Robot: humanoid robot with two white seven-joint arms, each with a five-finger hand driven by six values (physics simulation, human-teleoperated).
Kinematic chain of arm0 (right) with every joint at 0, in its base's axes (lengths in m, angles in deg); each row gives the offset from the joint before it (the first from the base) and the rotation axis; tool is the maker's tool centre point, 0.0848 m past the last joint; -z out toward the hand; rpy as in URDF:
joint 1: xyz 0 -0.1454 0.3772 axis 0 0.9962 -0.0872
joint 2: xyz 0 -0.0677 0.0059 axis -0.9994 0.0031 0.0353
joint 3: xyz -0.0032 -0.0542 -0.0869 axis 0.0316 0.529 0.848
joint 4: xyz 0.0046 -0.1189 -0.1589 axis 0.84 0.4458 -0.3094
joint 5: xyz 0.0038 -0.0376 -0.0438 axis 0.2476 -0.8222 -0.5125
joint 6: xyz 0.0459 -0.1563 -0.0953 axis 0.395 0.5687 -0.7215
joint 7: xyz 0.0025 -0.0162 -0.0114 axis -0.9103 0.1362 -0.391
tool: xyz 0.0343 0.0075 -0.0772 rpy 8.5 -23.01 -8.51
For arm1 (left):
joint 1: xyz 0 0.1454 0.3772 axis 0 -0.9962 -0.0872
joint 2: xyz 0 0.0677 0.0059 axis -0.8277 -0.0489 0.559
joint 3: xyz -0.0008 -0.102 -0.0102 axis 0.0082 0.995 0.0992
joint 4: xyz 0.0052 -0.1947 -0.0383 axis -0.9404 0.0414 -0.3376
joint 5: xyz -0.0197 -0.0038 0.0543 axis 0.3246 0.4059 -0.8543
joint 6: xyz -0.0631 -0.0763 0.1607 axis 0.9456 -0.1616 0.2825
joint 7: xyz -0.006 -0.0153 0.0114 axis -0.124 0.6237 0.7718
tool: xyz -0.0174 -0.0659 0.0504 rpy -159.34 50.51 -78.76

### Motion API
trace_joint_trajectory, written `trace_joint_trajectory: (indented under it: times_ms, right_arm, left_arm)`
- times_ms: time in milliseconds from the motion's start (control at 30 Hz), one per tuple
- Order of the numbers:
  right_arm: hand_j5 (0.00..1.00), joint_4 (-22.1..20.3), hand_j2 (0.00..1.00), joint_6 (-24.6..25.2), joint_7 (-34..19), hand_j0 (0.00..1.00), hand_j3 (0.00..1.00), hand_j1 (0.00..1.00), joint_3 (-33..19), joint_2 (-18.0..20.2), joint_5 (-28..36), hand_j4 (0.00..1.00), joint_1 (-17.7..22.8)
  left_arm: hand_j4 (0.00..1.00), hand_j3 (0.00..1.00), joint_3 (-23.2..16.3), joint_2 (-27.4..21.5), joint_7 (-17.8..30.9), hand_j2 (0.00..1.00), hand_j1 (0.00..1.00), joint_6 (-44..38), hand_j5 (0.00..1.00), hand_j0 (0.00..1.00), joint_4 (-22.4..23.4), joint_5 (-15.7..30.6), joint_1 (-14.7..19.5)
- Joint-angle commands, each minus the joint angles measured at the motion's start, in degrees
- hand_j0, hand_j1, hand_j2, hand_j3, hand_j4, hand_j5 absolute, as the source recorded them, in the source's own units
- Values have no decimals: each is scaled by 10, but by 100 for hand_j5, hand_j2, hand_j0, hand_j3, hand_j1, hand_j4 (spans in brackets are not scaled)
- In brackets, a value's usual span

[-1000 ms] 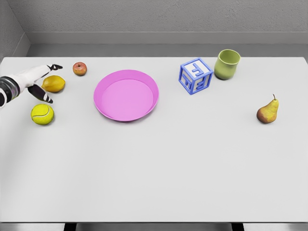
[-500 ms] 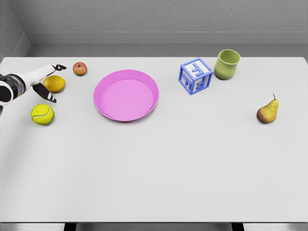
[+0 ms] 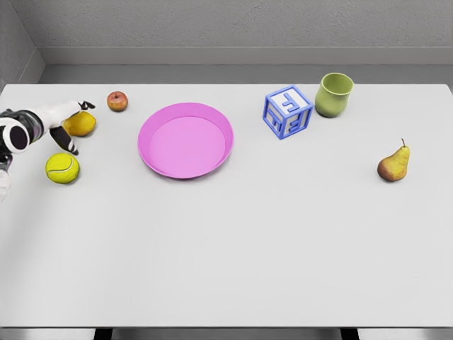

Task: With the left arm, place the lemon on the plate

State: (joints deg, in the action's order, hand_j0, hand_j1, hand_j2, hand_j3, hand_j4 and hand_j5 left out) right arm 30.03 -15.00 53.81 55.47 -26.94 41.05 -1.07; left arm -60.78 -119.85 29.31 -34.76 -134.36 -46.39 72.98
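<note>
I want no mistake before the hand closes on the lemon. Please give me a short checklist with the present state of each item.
1. Left hand is at the lemon: ok.
2. Fingers closed on the lemon: not yet, they are still open.
3. Lemon is on the table, not lifted: ok.
4. Plate holds nothing: ok.
5. Apple and tennis ball stand apart from the lemon: ok.
6. Way from lemon to plate is free: ok.
</note>
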Motion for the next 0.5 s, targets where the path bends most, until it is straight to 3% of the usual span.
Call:
trace_joint_trajectory:
  times_ms: [0, 467]
  right_arm:
    - [100, 0, 100, 0, 0, 100, 100, 100, 0, 0, 0, 100, 0]
    - [100, 0, 100, 0, 0, 100, 100, 100, 0, 0, 0, 100, 0]
  left_arm:
    - [100, 100, -5, -1, 0, 100, 100, -5, 100, 100, 1, -8, 0]
    - [100, 100, -7, 7, 0, 100, 100, -15, 100, 100, 1, -17, 12]
